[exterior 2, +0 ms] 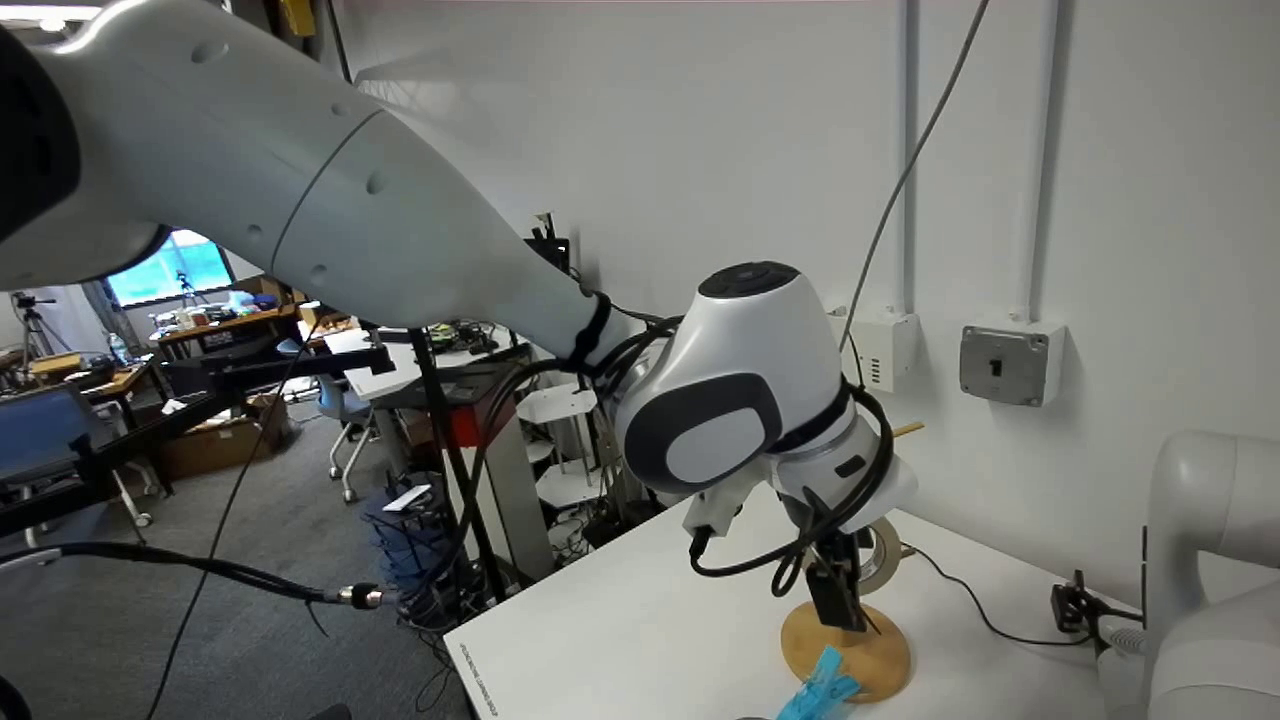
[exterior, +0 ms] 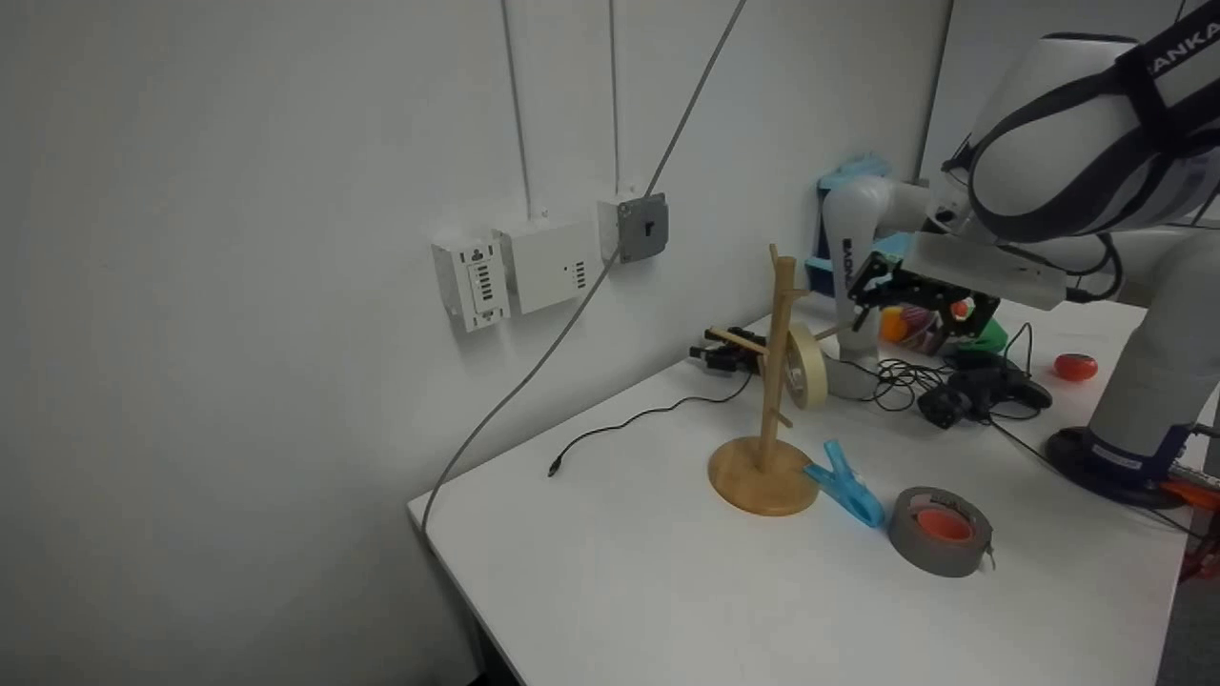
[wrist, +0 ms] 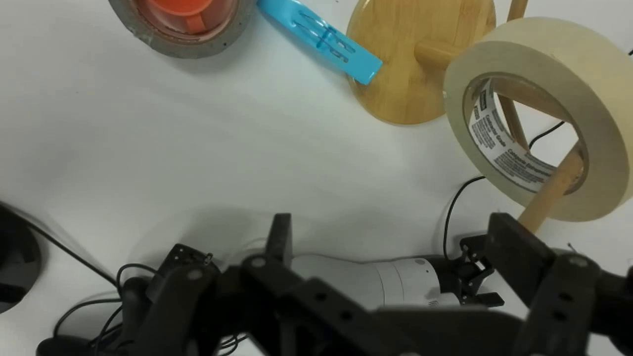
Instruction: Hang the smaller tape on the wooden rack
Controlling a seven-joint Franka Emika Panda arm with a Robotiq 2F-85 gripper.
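Observation:
The smaller tape, a cream ring (exterior: 813, 370), hangs on a side peg of the wooden rack (exterior: 774, 381). In the wrist view, the peg passes through the open centre of the tape (wrist: 601, 99), and its end sticks out towards my right-hand finger. The rack's round base (wrist: 395, 74) lies flat on the table. My gripper (wrist: 391, 220) is open with nothing between its fingers. It is beside the peg's end, apart from the tape; whether a finger touches the peg I cannot tell. In an exterior view, the gripper (exterior 2: 838, 590) hides most of the rack's post.
A blue clip (exterior: 848, 491) leans on the rack's base. A grey tape roll with a reddish core (exterior: 939, 562) lies beside it. Another white arm (exterior: 851, 248), black cables and a dark controller (exterior: 986, 389) are behind the rack. A wall (exterior: 286, 286) runs along the table's back.

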